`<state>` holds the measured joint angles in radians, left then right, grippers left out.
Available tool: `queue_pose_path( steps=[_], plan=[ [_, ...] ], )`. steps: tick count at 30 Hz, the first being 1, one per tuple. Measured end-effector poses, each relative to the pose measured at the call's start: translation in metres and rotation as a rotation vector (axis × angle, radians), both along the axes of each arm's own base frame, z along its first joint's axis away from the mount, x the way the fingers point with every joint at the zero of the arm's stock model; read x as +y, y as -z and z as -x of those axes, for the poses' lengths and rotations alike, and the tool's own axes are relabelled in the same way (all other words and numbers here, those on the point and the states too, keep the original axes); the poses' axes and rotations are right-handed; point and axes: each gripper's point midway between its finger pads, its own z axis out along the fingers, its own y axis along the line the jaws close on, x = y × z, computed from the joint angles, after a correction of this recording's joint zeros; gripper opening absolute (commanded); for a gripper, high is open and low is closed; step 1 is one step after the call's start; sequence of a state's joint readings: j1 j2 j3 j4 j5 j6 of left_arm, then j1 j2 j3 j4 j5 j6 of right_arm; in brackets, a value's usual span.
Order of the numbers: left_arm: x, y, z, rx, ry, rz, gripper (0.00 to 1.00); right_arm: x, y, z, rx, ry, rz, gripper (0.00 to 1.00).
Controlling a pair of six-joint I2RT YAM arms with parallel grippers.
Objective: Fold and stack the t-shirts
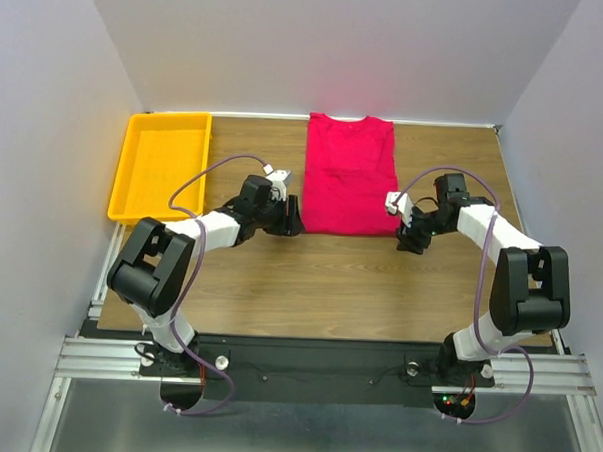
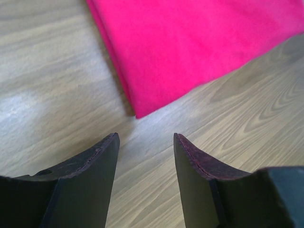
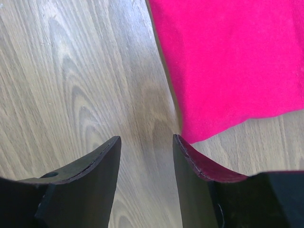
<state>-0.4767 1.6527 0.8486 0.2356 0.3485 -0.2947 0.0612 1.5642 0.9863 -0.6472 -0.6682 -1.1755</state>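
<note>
- My left fingers [image 2: 90,175], dark and blunt, fill the foot of the left wrist view, set a moderate gap apart with only bare wood between them
- My left gripper [image 2: 146,137] hangs low over the table [image 1: 329,287]; the near-left corner of the t-shirt [image 2: 199,42] lies just ahead of the gap, apart from both tips
- My right gripper [image 3: 146,138] stands the same way, jaws parted and empty; the shirt's near-right corner lies just ahead and to one side, close by the tip of one finger, and I cannot tell whether cloth and pad touch
- From above, the crimson shirt lies flat as a long strip at mid-table, no sleeves showing, collar at the far edge and hem toward my bases; its long axis runs straight away from me
- My two arms flank the hem end, left gripper at the left corner, right gripper at the right, each about equally near its own corner
- The yellow tray [image 1: 123,178] sits at the far left of the table, well apart from the shirt
- My judgement: the lengthwise fold looks done and the crosswise fold is next; it turns on both jaws closing on the hem corners together and carrying them away from me, along the strip, toward the collar
- The risk as I read it: the right corner sits off-centre to its jaws, so a small sideways shift may be wanted before the pinch, or only the top layer gets caught
</note>
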Motion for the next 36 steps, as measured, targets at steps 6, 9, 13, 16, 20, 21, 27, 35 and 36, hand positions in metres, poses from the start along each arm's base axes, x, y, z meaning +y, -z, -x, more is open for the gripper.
queue_pose_path(
  steps=[6, 9, 13, 16, 20, 21, 27, 35, 36],
  plan=[
    [-0.006, 0.000, -0.004, 0.001, -0.025, 0.027, 0.61, -0.002, 0.001, -0.001, -0.001, 0.006, 0.012, 0.54],
    [-0.008, 0.002, -0.003, -0.035, -0.003, -0.017, 0.61, -0.003, 0.001, -0.001, -0.002, 0.008, 0.020, 0.54],
    [-0.021, -0.005, 0.008, -0.217, 0.158, -0.171, 0.63, -0.005, -0.001, -0.002, -0.023, -0.003, 0.032, 0.55],
    [-0.035, -0.025, 0.019, -0.402, 0.325, -0.269, 0.63, -0.005, -0.002, -0.003, -0.036, -0.016, 0.032, 0.55],
    [-0.029, -0.029, 0.015, -0.582, 0.513, -0.433, 0.62, -0.001, -0.005, -0.010, -0.044, -0.032, 0.015, 0.55],
    [-0.025, -0.026, 0.013, -0.593, 0.535, -0.462, 0.61, 0.000, -0.006, -0.012, -0.047, -0.035, 0.012, 0.55],
    [-0.006, 0.024, 0.006, -0.566, 0.740, -0.614, 0.59, 0.004, -0.003, -0.018, -0.034, -0.044, -0.007, 0.55],
    [-0.021, 0.011, -0.014, -0.675, 0.835, -0.648, 0.59, 0.004, -0.001, -0.018, -0.029, -0.045, -0.008, 0.55],
    [-0.021, 0.011, -0.015, -0.682, 0.841, -0.653, 0.59, 0.004, -0.001, -0.018, -0.029, -0.045, -0.008, 0.55]
  ],
)
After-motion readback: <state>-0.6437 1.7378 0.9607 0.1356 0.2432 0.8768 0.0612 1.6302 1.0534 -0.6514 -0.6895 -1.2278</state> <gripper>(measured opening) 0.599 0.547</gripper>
